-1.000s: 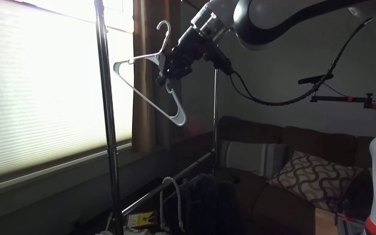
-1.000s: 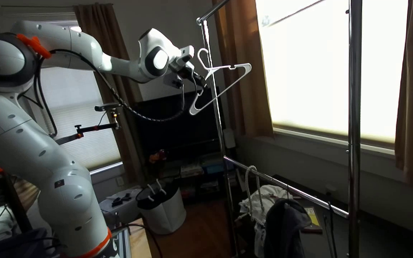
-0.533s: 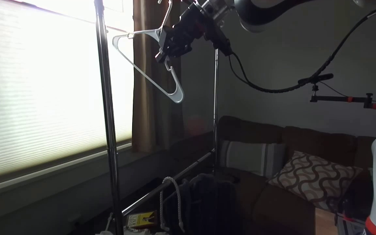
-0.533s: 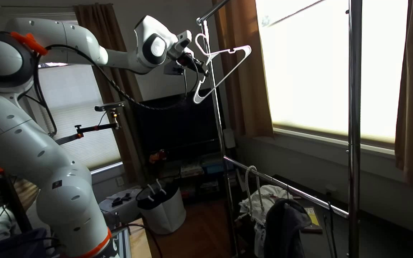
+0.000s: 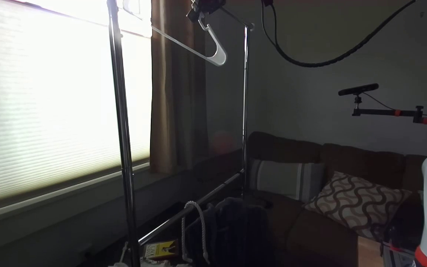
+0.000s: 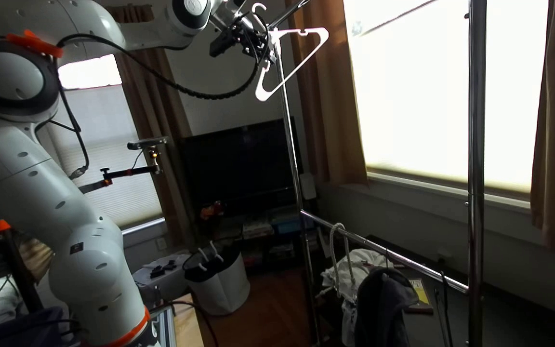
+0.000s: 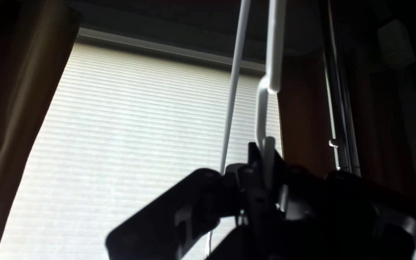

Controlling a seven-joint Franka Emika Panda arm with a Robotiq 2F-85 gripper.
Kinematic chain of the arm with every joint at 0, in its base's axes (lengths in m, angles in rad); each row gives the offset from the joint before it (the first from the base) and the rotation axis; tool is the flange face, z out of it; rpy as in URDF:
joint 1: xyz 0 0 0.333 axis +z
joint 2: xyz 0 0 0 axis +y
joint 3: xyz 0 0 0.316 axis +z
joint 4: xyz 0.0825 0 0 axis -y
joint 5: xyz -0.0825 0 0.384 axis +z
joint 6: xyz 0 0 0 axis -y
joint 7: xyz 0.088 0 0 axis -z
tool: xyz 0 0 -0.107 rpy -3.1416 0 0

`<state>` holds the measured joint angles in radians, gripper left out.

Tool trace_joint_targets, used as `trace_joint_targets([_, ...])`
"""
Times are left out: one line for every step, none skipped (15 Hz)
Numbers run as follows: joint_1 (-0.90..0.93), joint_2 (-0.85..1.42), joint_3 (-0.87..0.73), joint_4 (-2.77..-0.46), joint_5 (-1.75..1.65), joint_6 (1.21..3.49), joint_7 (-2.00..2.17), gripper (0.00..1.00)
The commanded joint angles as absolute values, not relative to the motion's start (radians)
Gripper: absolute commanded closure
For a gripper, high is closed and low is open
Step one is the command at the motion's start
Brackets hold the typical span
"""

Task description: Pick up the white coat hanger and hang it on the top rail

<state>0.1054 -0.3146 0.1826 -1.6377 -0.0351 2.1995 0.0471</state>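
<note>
My gripper is shut on the white coat hanger near the base of its hook, and holds it in the air. It also shows at the top edge of an exterior view. There the hanger's lower corner shows, and the hook is out of view. In the wrist view the hanger runs up from between the dark fingertips. The top rail lies right behind the hanger in an exterior view. Its far end also shows in an exterior view. I cannot tell whether hook and rail touch.
The rack's chrome poles stand upright. A lower rail carries a rope handle and a dark garment. A window blind and brown curtain are behind the rack. The robot's cable hangs below the arm.
The arm has lifted the gripper and hanger in both exterior views, up beside the top rail's end. The wrist has turned a little. The hanger stays held.
</note>
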Motion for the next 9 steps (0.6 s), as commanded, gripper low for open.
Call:
trace_joint_targets([0.112,-0.165,0.195,-1.396,-0.055,2.083,0.027,0.99])
trace_joint_targets([0.113,-0.125,0.205,-1.342,-0.066,2.066,0.043,0.99])
trace_joint_targets([0.115,-0.086,0.21,-1.292,-0.076,2.047,0.05,0.99])
trace_joint_targets([0.119,-0.05,0.212,-1.244,-0.082,2.028,0.053,0.99])
trace_joint_targets([0.124,-0.015,0.213,-1.202,-0.087,2.006,0.06,0.99])
trace_joint_targets([0.13,0.018,0.214,-1.165,-0.103,1.987,0.068,0.99])
trace_joint_targets([0.152,0.077,0.238,-1.096,-0.163,1.971,0.126,0.99])
trace_joint_targets([0.166,0.114,0.235,-1.05,-0.172,1.953,0.138,0.99])
trace_joint_targets([0.182,0.15,0.231,-1.005,-0.19,1.943,0.157,0.99])
